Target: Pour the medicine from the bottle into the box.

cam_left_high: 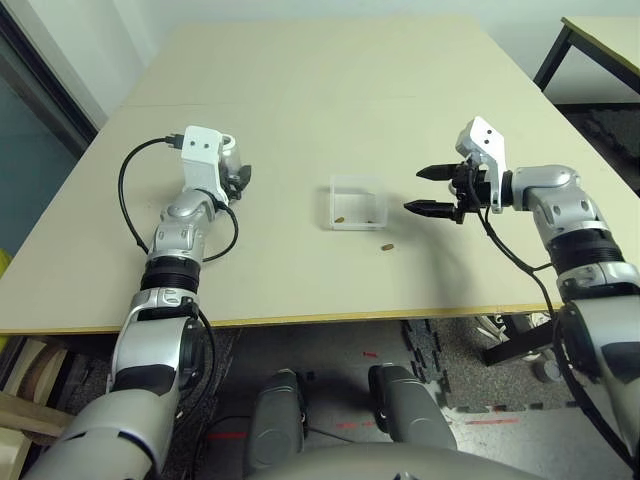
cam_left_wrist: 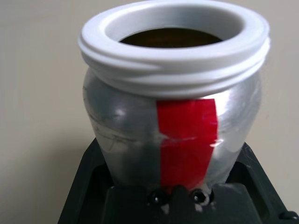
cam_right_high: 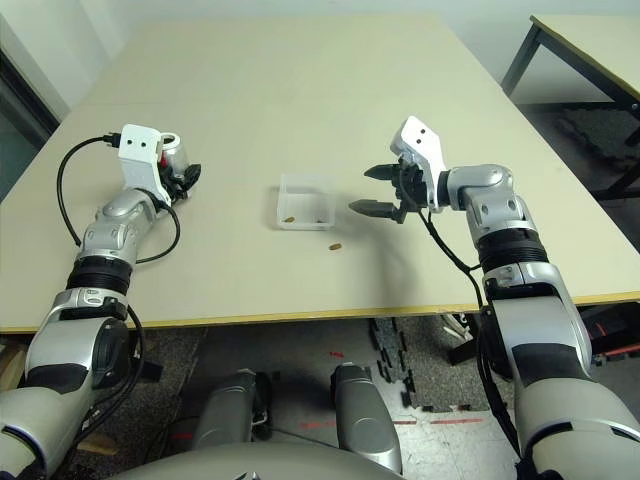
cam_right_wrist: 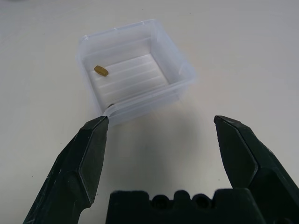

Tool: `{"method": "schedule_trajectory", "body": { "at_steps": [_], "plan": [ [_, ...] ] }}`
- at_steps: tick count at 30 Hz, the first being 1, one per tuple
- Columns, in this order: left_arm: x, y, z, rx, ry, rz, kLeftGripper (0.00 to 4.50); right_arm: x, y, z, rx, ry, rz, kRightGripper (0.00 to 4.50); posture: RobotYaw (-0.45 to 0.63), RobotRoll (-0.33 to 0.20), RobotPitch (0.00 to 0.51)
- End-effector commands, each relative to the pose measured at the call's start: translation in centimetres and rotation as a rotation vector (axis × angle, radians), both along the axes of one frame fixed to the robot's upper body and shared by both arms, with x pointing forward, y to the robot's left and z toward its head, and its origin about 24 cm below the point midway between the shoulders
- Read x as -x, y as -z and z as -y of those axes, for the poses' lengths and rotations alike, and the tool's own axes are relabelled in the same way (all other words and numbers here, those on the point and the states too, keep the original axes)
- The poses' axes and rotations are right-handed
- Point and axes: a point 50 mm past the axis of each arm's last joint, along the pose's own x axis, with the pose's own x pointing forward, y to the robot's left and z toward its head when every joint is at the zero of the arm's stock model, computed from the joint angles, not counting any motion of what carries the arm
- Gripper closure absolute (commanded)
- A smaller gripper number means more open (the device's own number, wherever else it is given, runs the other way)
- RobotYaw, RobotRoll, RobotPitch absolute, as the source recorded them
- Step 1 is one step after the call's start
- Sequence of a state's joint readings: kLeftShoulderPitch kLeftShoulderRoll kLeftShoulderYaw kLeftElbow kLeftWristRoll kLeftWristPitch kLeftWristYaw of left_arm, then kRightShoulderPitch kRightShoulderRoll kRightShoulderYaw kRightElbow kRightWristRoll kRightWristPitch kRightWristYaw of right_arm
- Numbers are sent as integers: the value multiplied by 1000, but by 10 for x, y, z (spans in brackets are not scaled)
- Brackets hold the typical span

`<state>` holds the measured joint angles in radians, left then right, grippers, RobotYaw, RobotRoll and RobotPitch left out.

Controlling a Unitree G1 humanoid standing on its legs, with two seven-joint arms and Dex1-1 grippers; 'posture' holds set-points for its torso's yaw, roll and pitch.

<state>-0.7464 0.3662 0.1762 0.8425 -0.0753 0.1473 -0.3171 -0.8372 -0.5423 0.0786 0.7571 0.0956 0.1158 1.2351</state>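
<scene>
The bottle (cam_left_wrist: 173,93), silver-grey with a red stripe and a white threaded mouth, stands open-mouthed in my left gripper (cam_left_high: 238,177), which is shut on its body at the table's left. The box (cam_left_high: 358,203), clear plastic with low walls, sits mid-table. Brown pills of the medicine (cam_right_wrist: 101,70) lie inside it, and one pill (cam_left_high: 386,246) lies on the table just in front of the box's right corner. My right gripper (cam_left_high: 432,190) hovers just right of the box, open, with nothing between its fingers (cam_right_wrist: 93,149).
The tan table (cam_left_high: 330,90) stretches far behind the box. Its front edge (cam_left_high: 300,320) runs close below the arms. A black cable (cam_left_high: 130,200) loops beside my left wrist. A second table (cam_left_high: 600,40) stands at the back right.
</scene>
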Motion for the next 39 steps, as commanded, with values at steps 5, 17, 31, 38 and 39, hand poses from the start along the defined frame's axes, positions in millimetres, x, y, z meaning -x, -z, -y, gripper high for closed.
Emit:
{"method": "schedule_trajectory", "body": {
  "at_steps": [5,17,31,38,39],
  "plan": [
    [-5,4,9,-12,39,17,1784,0,0,0,7,-6,-6,0,-189,0,103],
    [-2,17,8,-7,37,-9,1784,1,1,1,11,-8,-10,0,-188,0,105],
    [11,17,1,-10,47,31,25,0,1,1,10,-6,-13,0,-174,0,98],
    [33,18,-2,-21,42,42,25,-1,2,0,7,-8,-14,0,-163,0,97],
    [36,18,-2,-21,43,43,25,-1,3,0,7,-8,-14,0,-160,0,98]
  ]
}}
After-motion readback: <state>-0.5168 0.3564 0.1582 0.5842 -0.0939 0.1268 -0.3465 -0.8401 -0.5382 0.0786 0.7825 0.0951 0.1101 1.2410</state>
